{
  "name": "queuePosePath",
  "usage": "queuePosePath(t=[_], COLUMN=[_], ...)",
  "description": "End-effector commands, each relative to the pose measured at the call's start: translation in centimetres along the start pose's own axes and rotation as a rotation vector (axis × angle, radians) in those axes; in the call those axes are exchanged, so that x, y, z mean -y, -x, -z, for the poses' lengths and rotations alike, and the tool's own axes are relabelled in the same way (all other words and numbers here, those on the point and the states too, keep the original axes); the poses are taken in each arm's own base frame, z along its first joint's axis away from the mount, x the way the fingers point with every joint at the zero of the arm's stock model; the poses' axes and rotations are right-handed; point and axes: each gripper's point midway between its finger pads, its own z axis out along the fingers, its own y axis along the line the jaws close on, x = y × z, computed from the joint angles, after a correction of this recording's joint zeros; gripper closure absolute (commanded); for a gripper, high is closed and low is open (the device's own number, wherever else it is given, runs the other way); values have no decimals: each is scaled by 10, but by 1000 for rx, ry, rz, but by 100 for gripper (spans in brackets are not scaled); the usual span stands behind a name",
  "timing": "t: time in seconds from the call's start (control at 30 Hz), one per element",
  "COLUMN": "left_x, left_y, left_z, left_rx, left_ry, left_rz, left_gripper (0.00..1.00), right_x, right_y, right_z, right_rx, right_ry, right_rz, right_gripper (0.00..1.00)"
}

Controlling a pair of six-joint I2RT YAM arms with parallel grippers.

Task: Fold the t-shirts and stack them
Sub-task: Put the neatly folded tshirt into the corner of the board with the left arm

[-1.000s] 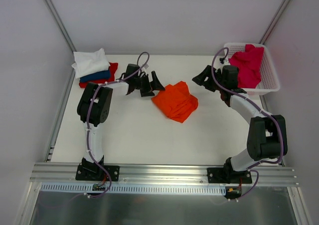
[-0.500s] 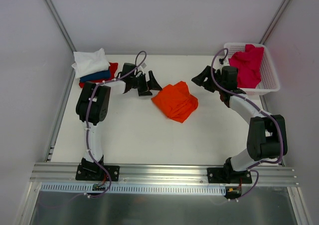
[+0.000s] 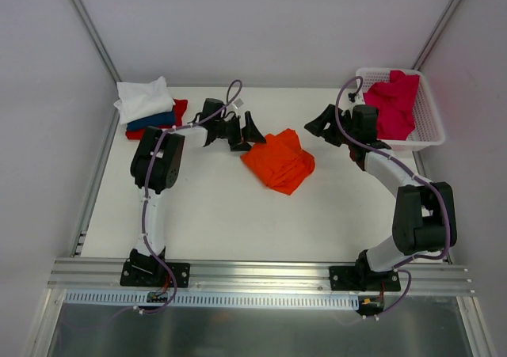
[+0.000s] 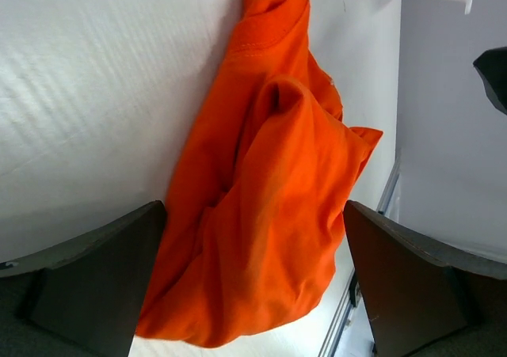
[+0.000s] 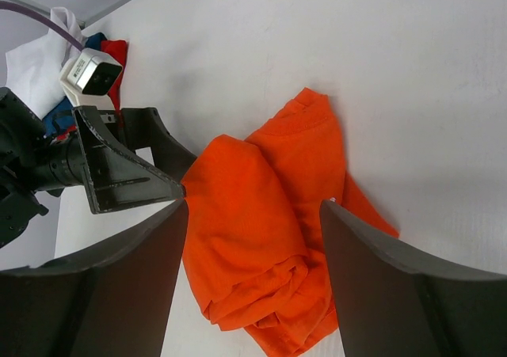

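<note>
Left end effector (image 3: pixel 247 130) was spread wide and held nothing, the left edge of the crumpled orange shirt (image 3: pixel 279 161) lying between its fingers (image 4: pixel 87 286) at mid-surface (image 3: pixel 214 214). Right end effector (image 3: pixel 320 123) was likewise spread and empty, near the shirt but apart. White shirt (image 3: pixel 144 97), blue shirt (image 3: pixel 152 121) and red shirt (image 3: pixel 180 108) were stacked far left. Pink shirt (image 3: pixel 392 104) lay in the basket (image 3: pixel 428 127).

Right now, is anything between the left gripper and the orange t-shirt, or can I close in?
Nothing visible stands between them. The left gripper is open at the edge of the orange t-shirt that faces it. Its wrist view shows only orange cloth and bare table between the fingers.
</note>
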Motion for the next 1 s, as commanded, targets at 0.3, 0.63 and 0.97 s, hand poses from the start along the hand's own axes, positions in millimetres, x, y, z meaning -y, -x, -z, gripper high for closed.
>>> queuePosePath(t=[0.3, 0.63, 0.97], left_x=[23, 21, 47], left_y=[-49, -70, -32], left_z=[-26, -34, -27], left_rx=[-122, -153, -97], left_ry=[-56, -62, -30], left_rz=[-7, 16, -81], left_gripper=[36, 100, 100], right_x=[-24, -23, -22], right_y=[21, 21, 20], right_z=[9, 10, 10], right_rx=[63, 64, 62], right_ry=[56, 55, 53], right_rz=[29, 27, 28], right_gripper=[29, 29, 29])
